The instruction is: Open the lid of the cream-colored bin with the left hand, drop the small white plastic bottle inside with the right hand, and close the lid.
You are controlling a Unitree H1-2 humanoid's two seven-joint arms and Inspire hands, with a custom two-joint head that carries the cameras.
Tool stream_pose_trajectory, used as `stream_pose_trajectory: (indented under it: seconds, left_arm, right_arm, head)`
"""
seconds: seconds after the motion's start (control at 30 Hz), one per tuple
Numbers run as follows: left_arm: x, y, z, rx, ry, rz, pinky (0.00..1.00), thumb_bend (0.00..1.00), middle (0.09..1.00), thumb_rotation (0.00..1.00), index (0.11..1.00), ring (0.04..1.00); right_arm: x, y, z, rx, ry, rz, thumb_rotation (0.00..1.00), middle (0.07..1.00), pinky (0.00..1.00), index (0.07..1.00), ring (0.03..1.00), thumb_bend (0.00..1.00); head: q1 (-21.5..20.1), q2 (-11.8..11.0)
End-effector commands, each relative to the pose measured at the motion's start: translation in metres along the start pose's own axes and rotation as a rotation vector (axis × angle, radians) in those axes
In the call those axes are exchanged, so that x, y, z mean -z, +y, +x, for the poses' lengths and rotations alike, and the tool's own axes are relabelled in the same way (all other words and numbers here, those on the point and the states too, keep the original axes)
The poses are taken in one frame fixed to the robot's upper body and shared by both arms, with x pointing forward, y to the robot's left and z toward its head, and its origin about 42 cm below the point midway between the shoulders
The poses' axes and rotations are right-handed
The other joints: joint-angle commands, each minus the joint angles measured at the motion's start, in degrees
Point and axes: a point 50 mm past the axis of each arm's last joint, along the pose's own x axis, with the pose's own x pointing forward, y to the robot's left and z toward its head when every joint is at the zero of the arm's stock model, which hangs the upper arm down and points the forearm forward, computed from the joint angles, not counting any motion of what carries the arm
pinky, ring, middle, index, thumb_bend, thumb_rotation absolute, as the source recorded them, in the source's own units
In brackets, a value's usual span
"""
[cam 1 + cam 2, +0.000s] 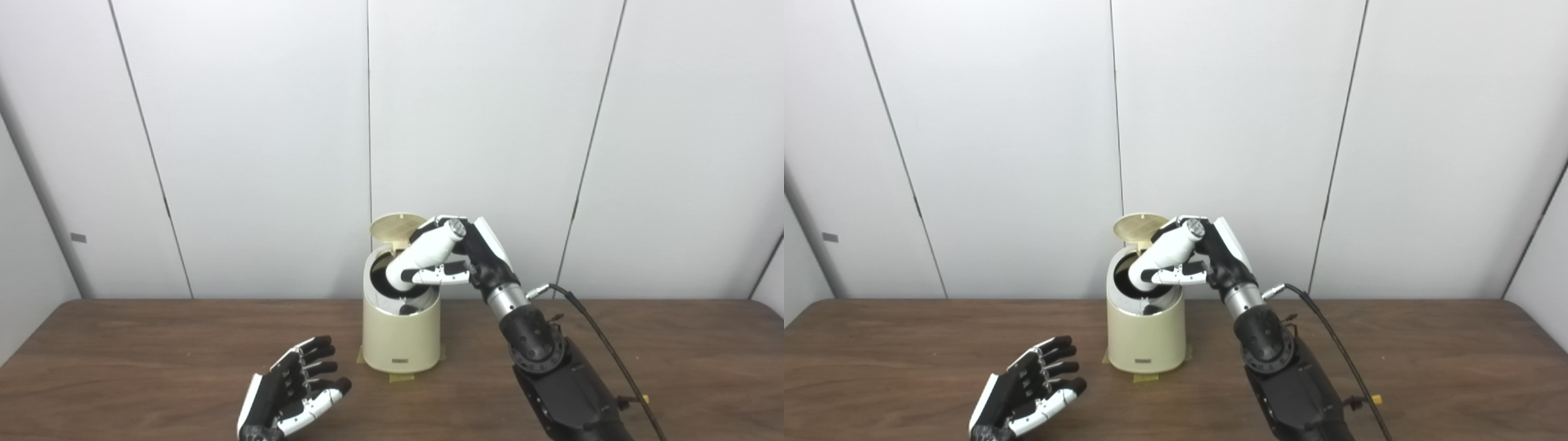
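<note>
Two of the three steps look settled or nearly so from where I sit: the lid (398,227) of the cream-colored bin (401,343) stands tipped up at the back, and I have the small white plastic bottle (422,255) poised at the mouth. What is left, as I judge it, is letting the bottle go, pulling my right arm clear, and shutting the lid.

My right hand (474,257) is closed around the bottle. The bottle lies tilted, its capped end up and to the right against the palm, its lower end pointing down and left into the dark opening of the bin. One of the fingers (442,278) runs along the underside of the bottle and others wrap over the top near the cap, so it is held from both sides. The lower end sits over the rim; whether it touches the rim I cannot tell.

My left hand (294,389) rests low over the wooden table (122,361), well apart from the bin on its left, palm turned sideways, fingers spread and holding nothing. It is not touching the lid, which stays up on its own.
</note>
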Motion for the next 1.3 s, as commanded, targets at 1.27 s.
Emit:
stream_pose_trajectory:
  seconds: [1.27]
  left_arm:
    - [-0.0232, -0.0047, 0.0117, 0.023, -0.099, 0.0, 0.63, 0.71, 0.774, 0.1, 0.784, 0.724]
  right_arm:
    - [-0.0215, -0.0117, 0.0074, 0.005, -0.02, 0.006, 0.03, 0.676, 0.43, 0.677, 0.534, 0.88]
  head:
    - [0.04, 0.64]
